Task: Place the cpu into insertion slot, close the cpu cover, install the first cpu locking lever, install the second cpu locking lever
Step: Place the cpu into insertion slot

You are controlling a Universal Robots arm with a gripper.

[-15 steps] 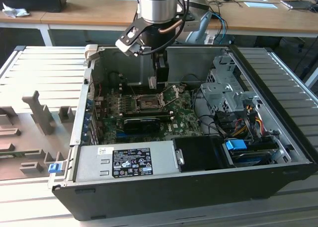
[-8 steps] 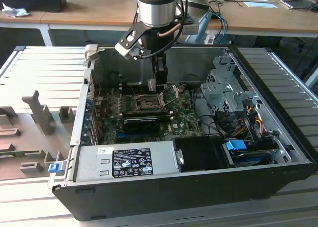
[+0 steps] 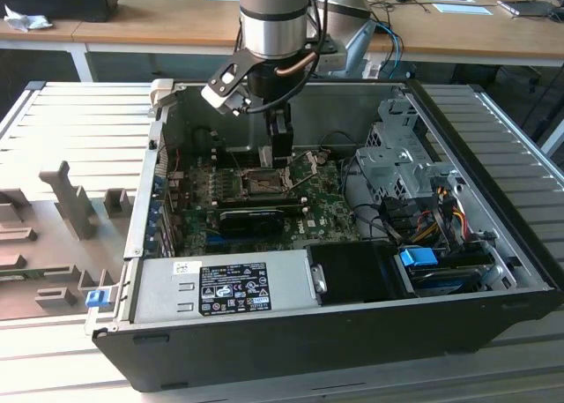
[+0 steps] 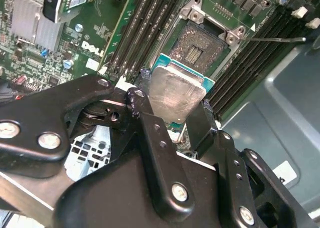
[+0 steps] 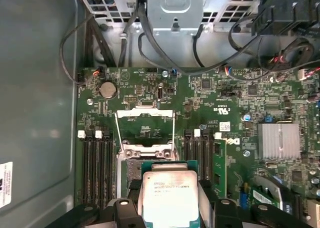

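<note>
Tool (image 4: 175, 119): closed on two opposite edges of the cpu (image 4: 176, 93).
Cpu: carried above the motherboard (image 5: 235, 113), close to the open socket (image 4: 202, 41), not yet seated.
Handling: judged light, thin, stiff. The contact face is taken as fragile, so only the edges should be gripped.

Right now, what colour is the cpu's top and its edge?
Dull silver top, green edge on the cpu; clearest in the second wrist view.

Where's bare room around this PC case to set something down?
Bare: ribbed table either side of the case in the exterior view, apart from the grey fixtures. Crowded: the socket, with the gripper holding the cpu by it; the cabled drive cage.
</note>
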